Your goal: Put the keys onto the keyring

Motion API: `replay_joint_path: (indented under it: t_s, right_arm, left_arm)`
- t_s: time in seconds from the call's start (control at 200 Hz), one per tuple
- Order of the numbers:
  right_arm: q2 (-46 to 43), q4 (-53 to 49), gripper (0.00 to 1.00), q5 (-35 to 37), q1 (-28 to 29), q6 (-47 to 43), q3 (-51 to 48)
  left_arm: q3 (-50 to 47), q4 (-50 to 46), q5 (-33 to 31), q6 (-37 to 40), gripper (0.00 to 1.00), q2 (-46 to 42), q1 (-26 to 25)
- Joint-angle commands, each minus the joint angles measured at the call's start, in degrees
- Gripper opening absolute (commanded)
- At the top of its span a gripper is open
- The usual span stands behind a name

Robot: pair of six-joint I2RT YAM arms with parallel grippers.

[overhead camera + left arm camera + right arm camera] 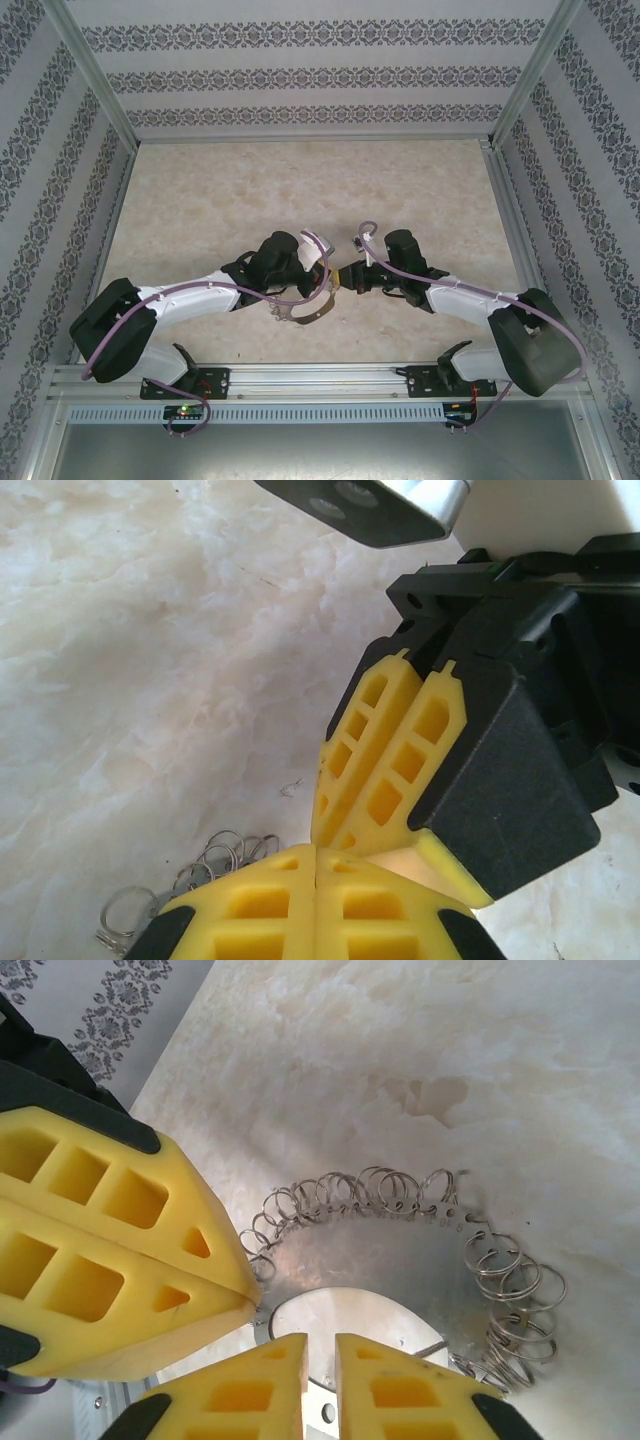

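The keyring [400, 1250] is a wide, flat grey metal hoop with several small wire rings fringing its rim. My left gripper [248, 1295] is shut on the hoop's far-right edge and holds it just over the table. In the top view the keyring [300, 312] hangs below the left gripper [325, 283]. The left wrist view has the left gripper [317, 852] pressed shut, with a few of the small rings [215, 858] at its lower left. My right gripper [320, 1345] hovers over the hoop's inner opening, its jaws a narrow gap apart with nothing between them. It meets the left one tip to tip [345, 277]. The keys are out of view.
The pale marbled table [300, 190] stretches away behind both arms. Patterned walls [310, 75] and aluminium frame posts [505, 210] close it in on three sides. A metal rail [320, 378] runs along the near edge by the arm bases.
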Motion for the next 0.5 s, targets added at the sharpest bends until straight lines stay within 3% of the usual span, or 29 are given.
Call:
replay_joint_path:
  t_s: [0.0, 0.095, 0.195, 0.495]
  right_arm:
    - [-1.3, 0.0, 0.16, 0.8, -1.1, 0.3, -1.1]
    - [-1.5, 0.1, 0.08, 1.0, -1.5, 0.3, -1.6]
    - [-1.7, 0.2, 0.07, 1.3, -1.6, 0.4, -2.1]
    - [-2.5, -5.9, 0.32, 8.8, -1.6, 3.7, -3.6]
  left_arm:
    - [-0.9, 2.8, 0.6, -0.8, 0.0, -0.2, -0.4]
    - [-1.2, 3.3, 0.0, -1.2, 0.0, -0.3, -0.4]
    - [-1.4, 3.4, -0.9, -1.5, 0.0, -0.3, -0.4]
    - [-3.0, 5.2, -9.0, -4.7, 0.0, -0.7, -0.4]
